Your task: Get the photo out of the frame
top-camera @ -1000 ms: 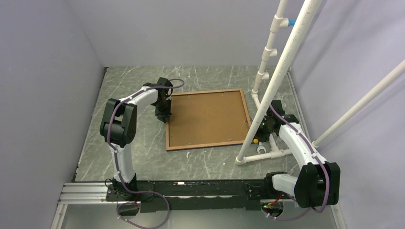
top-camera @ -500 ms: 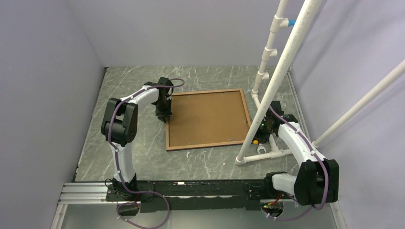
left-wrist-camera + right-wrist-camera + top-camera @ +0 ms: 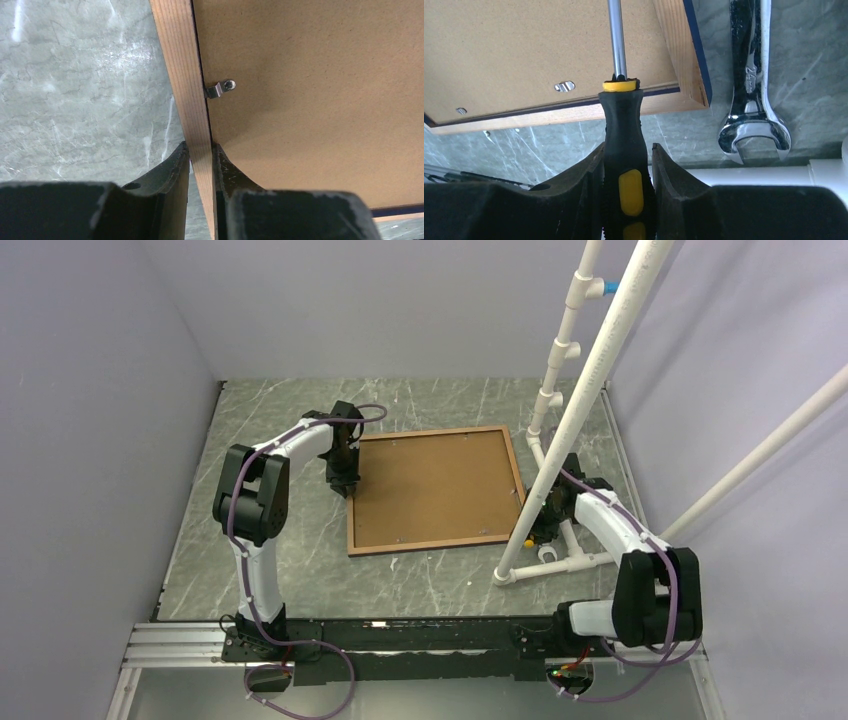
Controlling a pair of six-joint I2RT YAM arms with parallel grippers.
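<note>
Two arms stood at opposite sides of the frame point(image 3: 430, 542), which lay flat and face down on the table point(image 3: 280, 570) with its light wood rails up. We saw the photo point(image 3: 435, 488) seated inside the frame, showing only its brown back. The left end effector point(image 3: 200, 150) pinched the frame's left rail, one finger on the outer edge and the other on the inner side. A small metal clip point(image 3: 219, 89) just beyond those fingers bridged the seam between rail and back. The right end effector point(image 3: 627, 147) gripped a screwdriver point(image 3: 624, 125) by its black and yellow handle at the frame's near right corner. Its shaft ran out over the brown back, and the tip was cut off in the wrist view. A wrench point(image 3: 751, 100) lay on the table just beside the right rail, next to the white pipe stand point(image 3: 585, 390).
</note>
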